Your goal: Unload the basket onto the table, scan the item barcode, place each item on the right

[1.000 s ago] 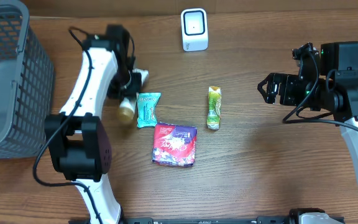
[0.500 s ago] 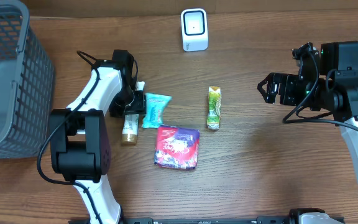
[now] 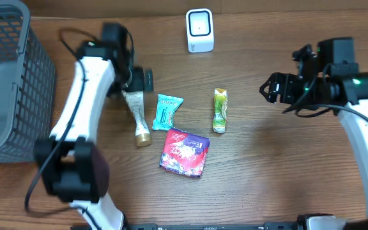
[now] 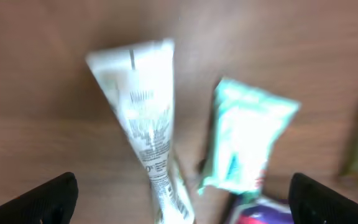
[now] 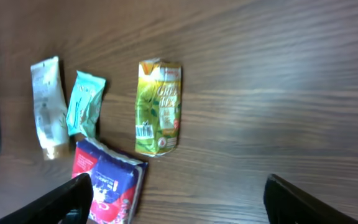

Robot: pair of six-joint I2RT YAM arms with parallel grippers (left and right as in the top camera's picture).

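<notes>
The tube [image 3: 137, 116] lies left of the bench's middle, long axis running from far edge to near, cap nearest. The left gripper [image 3: 139, 81] hangs over its crimped far end, jaws wide and empty. The right gripper [image 3: 268, 89], also spread and empty, is well apart. The scanner [image 3: 200, 30] stands at the far edge. The tube's printed side probably faces up, though the wrist view is blurred.

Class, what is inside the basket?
Only its grey floor and mesh walls show inside the basket; no item. Its left part lies beyond the picture's edge.
</notes>
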